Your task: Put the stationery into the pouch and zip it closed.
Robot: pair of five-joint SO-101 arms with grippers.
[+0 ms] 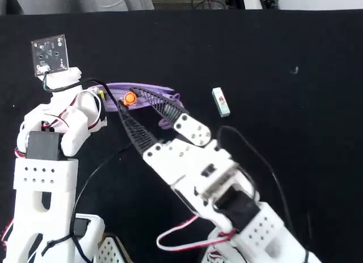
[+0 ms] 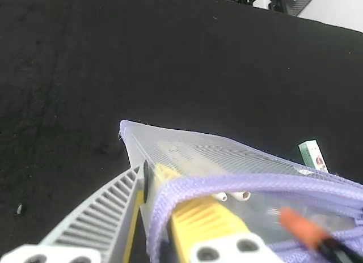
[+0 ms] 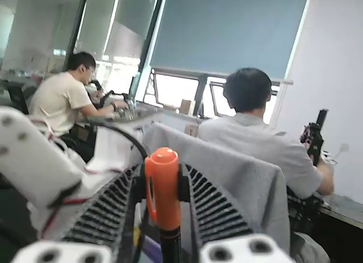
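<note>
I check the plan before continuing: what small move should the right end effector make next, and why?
Probably lower the pen, black end first, into the pouch, then let go. The right end effector is shut on the pen at the opening, which the left end effector pinches open.

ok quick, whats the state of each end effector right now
left end effector: closed on the edge of the purple mesh pouch
right end effector: closed on an orange-capped pen
</note>
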